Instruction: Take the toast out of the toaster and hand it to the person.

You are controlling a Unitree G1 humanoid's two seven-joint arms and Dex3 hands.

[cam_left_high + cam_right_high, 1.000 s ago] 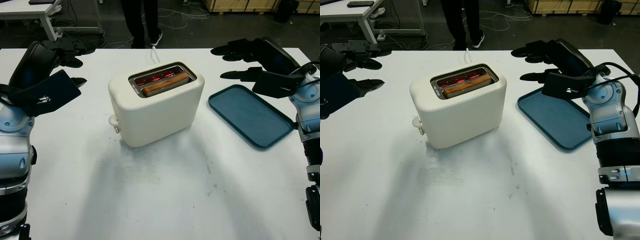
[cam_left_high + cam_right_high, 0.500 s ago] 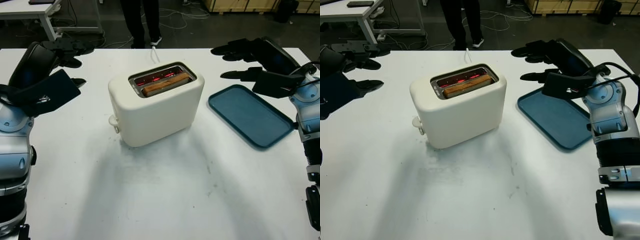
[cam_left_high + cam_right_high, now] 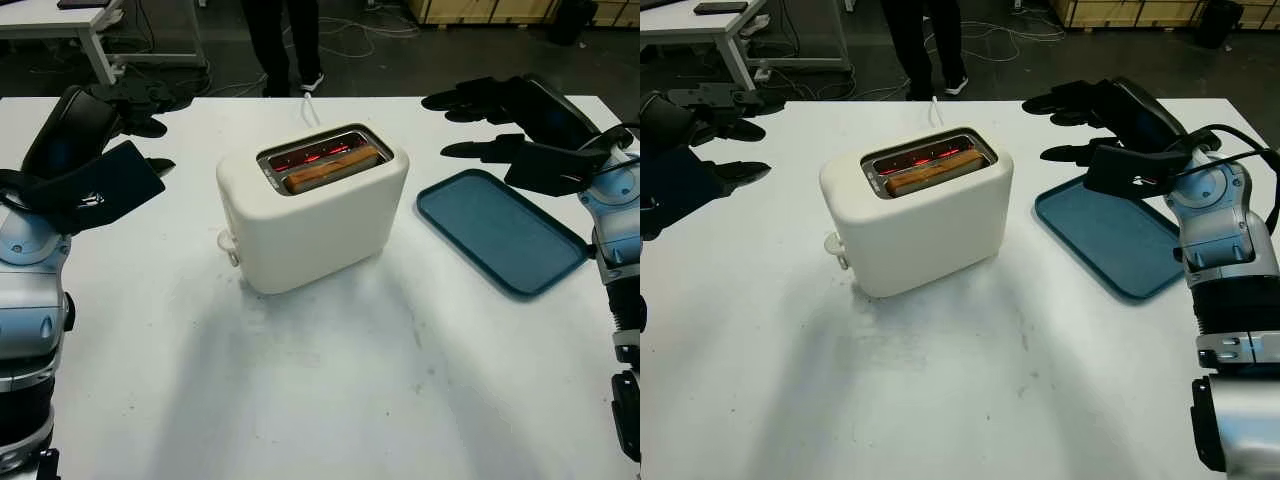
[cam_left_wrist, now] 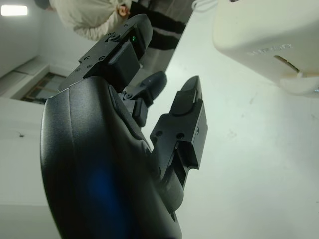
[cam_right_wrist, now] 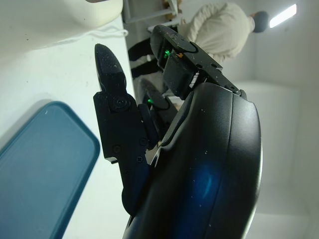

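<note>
2 hands raised either side of your toaster (image 3: 312, 205), left hand (image 3: 120, 125) open and empty, right hand (image 3: 500, 115) open above tray (image 3: 500, 232), toast (image 3: 333, 167) in slot.

Dark floor (image 3: 400, 60) strewn with cables (image 3: 345, 35) beyond the white worktop (image 3: 330, 380); a white desk (image 3: 60, 25) at far left.
</note>
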